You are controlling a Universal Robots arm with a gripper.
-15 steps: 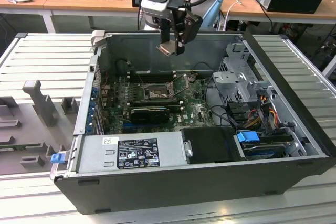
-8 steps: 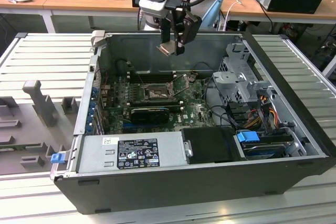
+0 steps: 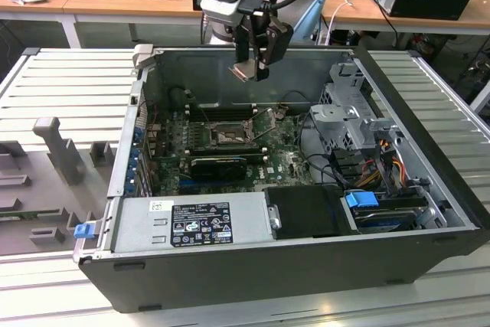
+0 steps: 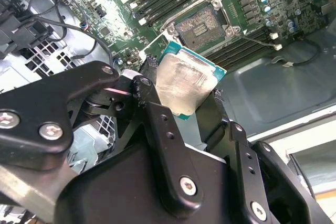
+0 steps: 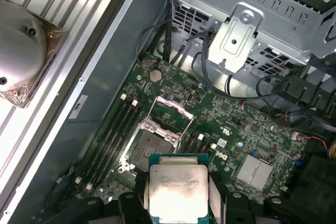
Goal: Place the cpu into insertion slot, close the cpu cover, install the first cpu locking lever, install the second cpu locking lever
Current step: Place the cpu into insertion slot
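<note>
My gripper (image 3: 251,74) hangs above the open computer case, near its back wall, and is shut on the cpu (image 3: 243,72). The cpu is a flat square chip with a dull silver face; in both wrist views it sits clamped between the two black fingers (image 4: 186,85) (image 5: 177,192). Below it on the green motherboard lies the insertion slot (image 3: 228,136) (image 4: 202,24) (image 5: 149,145), uncovered, with its brownish pin field bare. The cpu cover (image 5: 172,109) stands tilted up at the slot's right edge. The chip is well above the slot and not touching it.
Long black memory slots (image 5: 113,132) flank the socket. A black card (image 3: 218,165) lies in front of it. A metal drive cage (image 3: 352,112) with cables fills the exterior view's right, and the power supply (image 3: 191,220) sits at the front. Case walls (image 3: 253,55) enclose the board.
</note>
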